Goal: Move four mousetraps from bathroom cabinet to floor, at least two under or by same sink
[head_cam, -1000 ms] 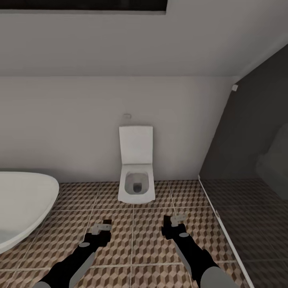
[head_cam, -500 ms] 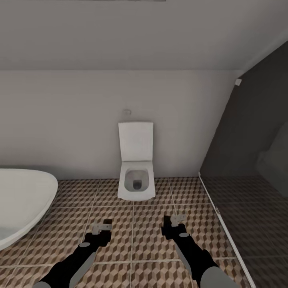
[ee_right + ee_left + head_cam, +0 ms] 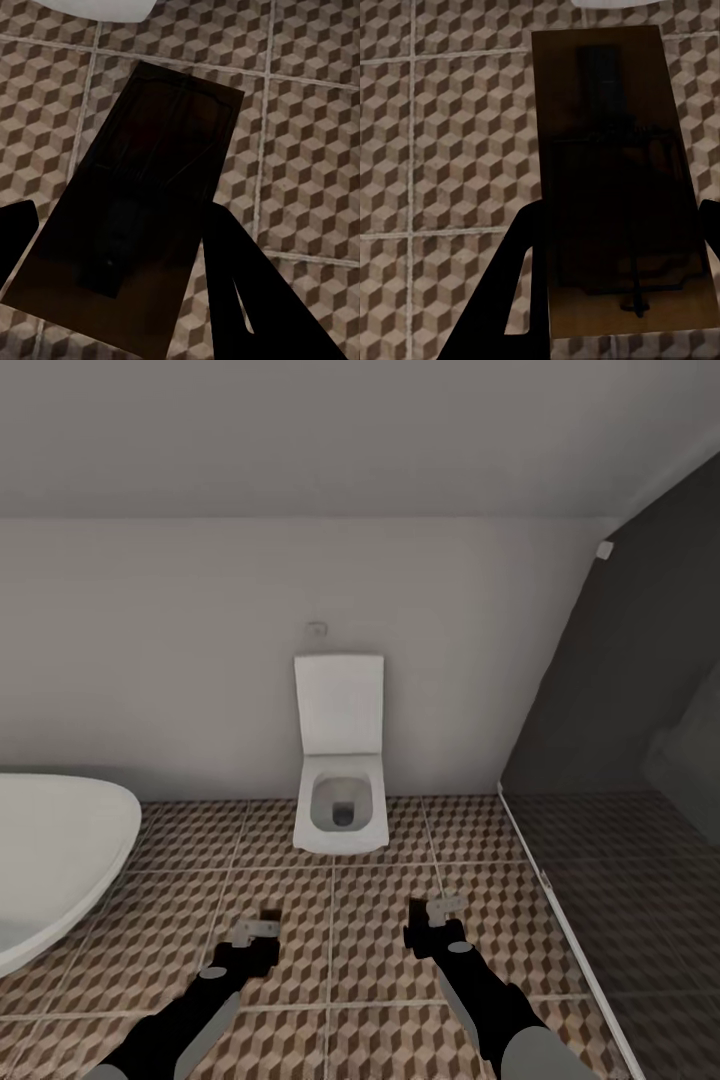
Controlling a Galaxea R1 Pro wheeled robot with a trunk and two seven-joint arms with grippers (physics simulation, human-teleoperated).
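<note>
**Ana:** Left claw (image 3: 252, 930) first: it is clenched on a mousetrap (image 3: 615, 187), the flat board seen pinned between the dark fingers (image 3: 510, 292) in the left wrist view. The right claw (image 3: 432, 916) is likewise gripped on a second mousetrap (image 3: 142, 217), carried above the bathroom floor (image 3: 330, 920).

**Ben:** And the change over the last second?

**Ana:** The whole head view has been tilted: the toilet (image 3: 340, 770) is now seen a touch higher in frame, the bathtub (image 3: 50, 870) edge has slipped leftward, and more tile is shown. That is counted as camera motion, not a move of the fixtures. Both arms are kept in the same carrying pose.

**Ben:** What is meant for the task?

**Ana:** Two traps are judged to be out of the cabinet and in transit; neither is set down yet. The sink must probably still be found, so a turn is likely required.

**Ben:** Any writing or brand?

**Ana:** None can be read; the boards are shadowed, and only dark spring wire is made out.
</note>
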